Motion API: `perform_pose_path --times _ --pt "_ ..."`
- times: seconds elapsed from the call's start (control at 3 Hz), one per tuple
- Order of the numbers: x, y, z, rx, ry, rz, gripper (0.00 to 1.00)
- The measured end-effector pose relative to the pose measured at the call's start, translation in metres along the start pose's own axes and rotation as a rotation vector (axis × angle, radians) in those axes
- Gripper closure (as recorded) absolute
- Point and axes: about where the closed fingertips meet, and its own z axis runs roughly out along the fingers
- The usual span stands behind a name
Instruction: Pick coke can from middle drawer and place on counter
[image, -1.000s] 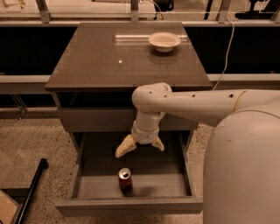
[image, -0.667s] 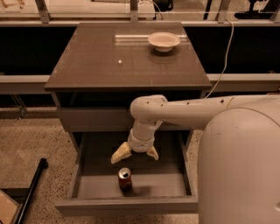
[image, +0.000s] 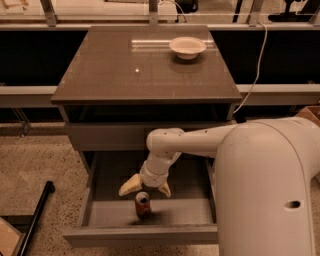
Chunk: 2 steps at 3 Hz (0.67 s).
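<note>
The coke can (image: 142, 204), red with a silver top, stands upright near the front of the open middle drawer (image: 145, 234). My gripper (image: 145, 188) hangs inside the drawer just above and behind the can, its two cream fingers (image: 129, 185) spread apart to either side of the can's top. It holds nothing. The white arm reaches in from the right. The counter (image: 125, 70) is the glossy grey-brown top of the cabinet above the drawer.
A shallow white bowl (image: 187, 47) sits at the back right of the counter. A closed grey drawer front (image: 105, 136) is above the open one. A black pole (image: 35, 220) lies on the speckled floor at left. A cable (image: 256, 65) hangs at right.
My gripper has moved down and forward in the drawer, from well above the can to just over its top. The can has not moved.
</note>
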Motion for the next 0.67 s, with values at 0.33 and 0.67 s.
perform_pose_path --times 0.33,0.67 --pt "-0.008 0.004 0.036 -0.072 0.014 0.029 0.00" --pt "-0.012 0.003 0.067 -0.116 0.054 0.057 0.00"
